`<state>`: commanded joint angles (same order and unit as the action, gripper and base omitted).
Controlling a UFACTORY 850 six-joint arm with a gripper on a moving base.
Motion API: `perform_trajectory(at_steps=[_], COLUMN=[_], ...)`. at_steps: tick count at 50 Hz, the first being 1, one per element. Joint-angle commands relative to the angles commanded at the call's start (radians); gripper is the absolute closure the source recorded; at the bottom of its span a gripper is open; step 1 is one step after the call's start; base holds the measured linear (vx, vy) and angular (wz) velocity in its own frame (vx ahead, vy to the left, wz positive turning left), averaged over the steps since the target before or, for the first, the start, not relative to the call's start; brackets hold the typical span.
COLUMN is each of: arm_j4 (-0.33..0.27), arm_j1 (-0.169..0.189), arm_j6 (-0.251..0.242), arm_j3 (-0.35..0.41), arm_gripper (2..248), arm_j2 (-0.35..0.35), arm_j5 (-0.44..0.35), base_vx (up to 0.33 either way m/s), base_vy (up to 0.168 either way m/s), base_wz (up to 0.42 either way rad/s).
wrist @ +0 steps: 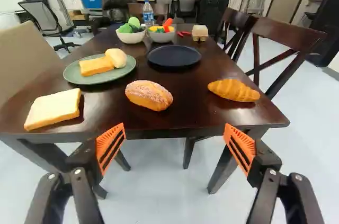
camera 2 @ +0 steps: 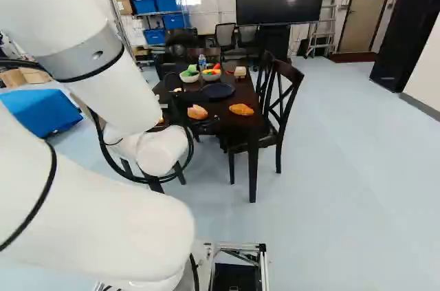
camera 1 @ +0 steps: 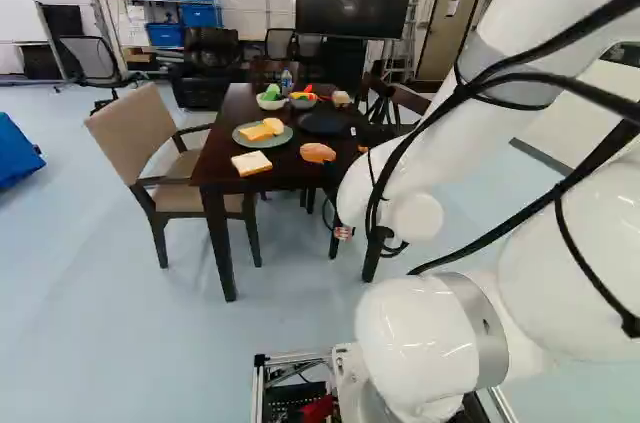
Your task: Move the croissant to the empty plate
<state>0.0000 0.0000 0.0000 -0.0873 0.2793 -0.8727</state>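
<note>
Croissant [wrist: 233, 90] on the right part of the dark table [wrist: 190, 91], ahead of the right finger, and the gripper [camera 2: 192, 122] has its two fingers spread wide, with nothing between the orange pads [wrist: 110, 147] and nothing touching them! Both fingertips sit just short of the table's near edge, pointing ahead across it. The white arm [camera 2: 89, 215] rises from its base joint, folds over, and brings its wrist down low by the near side of the table.

Straight ahead of the gap between the fingers, there's the sugared loaf [wrist: 149, 95], and beyond it the bare dark plate [wrist: 174, 55], so the loaf lies on the near side of that plate. Ahead and left, a bread slice [wrist: 53, 109] rests near the edge; behind it, the green plate [wrist: 79, 78] carries another slice [wrist: 96, 65] and a roll [wrist: 116, 57]. Farther out, two bowls of toy vegetables, the left bowl [wrist: 131, 37] and the right bowl [wrist: 161, 37], with a water bottle [wrist: 148, 13] behind them. Wooden chairs [wrist: 288, 36] stand along the right side, a padded chair [camera 1: 135, 133] on the left!
</note>
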Motion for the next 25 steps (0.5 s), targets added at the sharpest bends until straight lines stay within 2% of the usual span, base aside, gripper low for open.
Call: perform_trajectory(at_steps=[25], arm_j4=[0.000], arm_j1=[0.000], arm_j6=[0.000], arm_j3=[0.000], arm_gripper=[3], arm_j2=[0.000], arm_j5=[0.000], base_vx=[0.126], base_vy=[0.000], base_wz=[-0.009])
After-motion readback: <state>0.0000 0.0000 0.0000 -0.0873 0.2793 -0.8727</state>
